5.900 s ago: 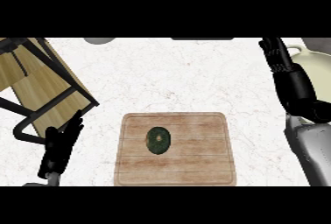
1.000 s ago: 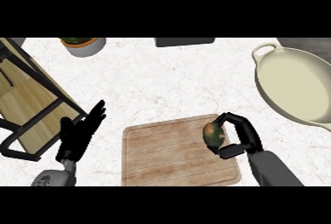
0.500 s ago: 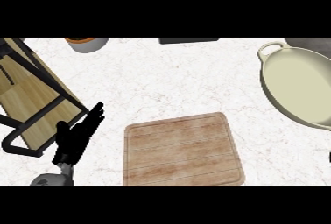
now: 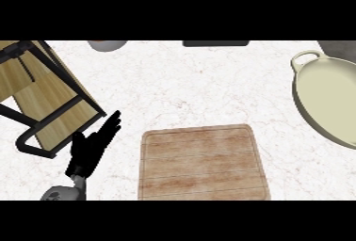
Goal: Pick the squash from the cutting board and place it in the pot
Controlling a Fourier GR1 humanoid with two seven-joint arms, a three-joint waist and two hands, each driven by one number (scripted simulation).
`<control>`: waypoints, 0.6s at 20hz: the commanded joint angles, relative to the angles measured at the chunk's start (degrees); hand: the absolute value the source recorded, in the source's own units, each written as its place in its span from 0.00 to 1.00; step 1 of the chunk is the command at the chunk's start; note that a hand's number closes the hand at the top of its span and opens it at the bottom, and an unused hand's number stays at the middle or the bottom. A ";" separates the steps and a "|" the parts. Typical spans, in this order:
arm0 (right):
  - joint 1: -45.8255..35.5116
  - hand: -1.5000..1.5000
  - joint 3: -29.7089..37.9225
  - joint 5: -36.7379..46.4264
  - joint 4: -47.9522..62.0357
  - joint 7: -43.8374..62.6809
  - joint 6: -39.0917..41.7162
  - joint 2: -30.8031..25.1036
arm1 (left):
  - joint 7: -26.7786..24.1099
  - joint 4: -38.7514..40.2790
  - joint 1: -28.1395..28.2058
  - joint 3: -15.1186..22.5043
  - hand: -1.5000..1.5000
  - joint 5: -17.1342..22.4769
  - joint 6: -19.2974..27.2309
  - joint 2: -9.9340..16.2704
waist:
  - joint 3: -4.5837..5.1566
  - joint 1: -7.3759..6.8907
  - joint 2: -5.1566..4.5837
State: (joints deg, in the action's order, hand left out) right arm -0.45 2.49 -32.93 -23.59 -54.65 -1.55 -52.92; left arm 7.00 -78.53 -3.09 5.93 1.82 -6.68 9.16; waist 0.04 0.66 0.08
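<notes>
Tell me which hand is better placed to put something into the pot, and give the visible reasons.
Right, as a judgement. The pot sits at the counter's right edge, beyond the cutting board. The left hand rests open left of the board, on the far side from the pot. The right hand and the squash are out of view.

Just left of the cutting board (image 4: pixel 204 162), the robot's left hand (image 4: pixel 89 149) is matte black all over, with slim tapering fingers, joined below to a rounded grey wrist piece (flecked with small dark spots).

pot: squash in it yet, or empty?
Empty as far as shown: the pot has a bare cream interior, though it is partly cut off. Cutting board is bare too.
</notes>
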 commanded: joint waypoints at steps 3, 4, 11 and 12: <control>0.11 1.00 0.65 1.26 -7.10 7.64 -5.99 -6.87 | 2.33 -2.32 -0.34 -0.58 0.50 -0.03 -0.26 0.40 | 0.08 -0.54 0.06; 0.55 1.00 -0.39 1.75 -11.72 9.30 -11.02 -3.10 | 0.04 -2.63 2.73 1.24 0.50 -1.55 0.80 -1.33 | 0.11 -0.53 0.09; -6.23 1.00 -5.32 7.08 -24.17 30.30 -14.57 -12.01 | 3.35 0.75 -4.51 -0.17 0.50 -1.17 0.56 -1.76 | 0.13 -0.53 -0.02; -8.55 1.00 -6.06 8.61 -22.73 32.09 -13.49 -11.99 | 1.39 -1.16 -0.85 -0.37 0.50 -0.88 -0.12 -1.00 | 0.05 -1.21 -0.08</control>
State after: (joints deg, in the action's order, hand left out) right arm -5.51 -1.01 -27.56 -41.76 -31.05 -13.10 -63.09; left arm 9.57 -79.43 -5.08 5.66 1.26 -6.58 8.15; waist 0.15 -0.09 0.07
